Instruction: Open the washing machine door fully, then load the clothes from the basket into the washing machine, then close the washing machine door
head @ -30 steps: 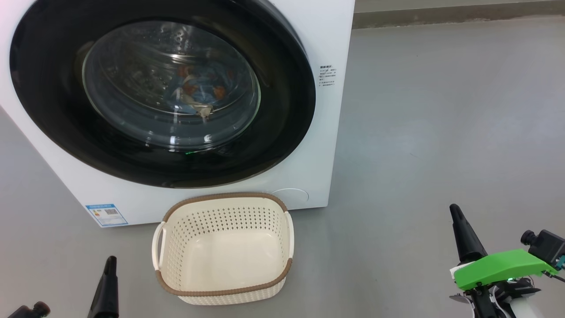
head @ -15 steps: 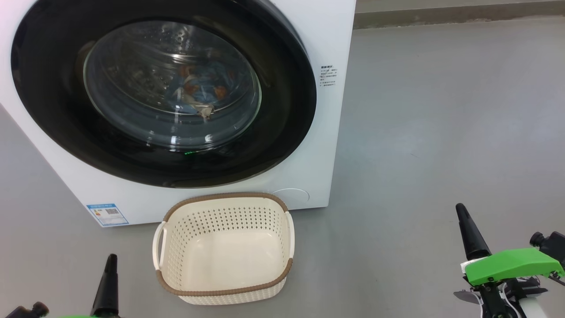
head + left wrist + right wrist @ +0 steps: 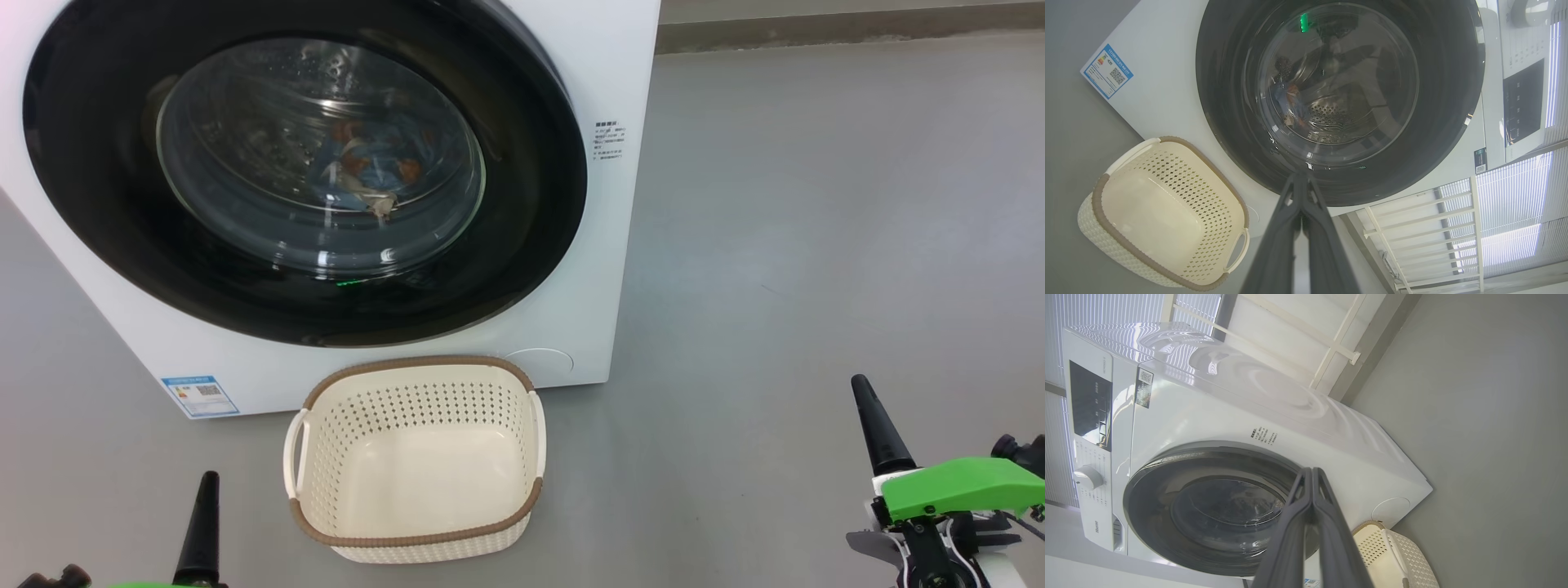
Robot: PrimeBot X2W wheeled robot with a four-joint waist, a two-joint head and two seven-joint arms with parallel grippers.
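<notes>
Round washing machine door shut, clothes behind its glass, basket on floor before the washing machine, left gripper and right gripper both clenched

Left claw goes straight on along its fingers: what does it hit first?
Probably the door, at its black rim: the shut left claw points there in the left wrist view. Depth is unclear.

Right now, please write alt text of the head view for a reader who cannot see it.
A white washing machine has its black door shut, with blue patterned clothes seen through it. An empty cream basket stands on the floor before it. The left gripper and right gripper, both shut, point up at the bottom corners.
</notes>
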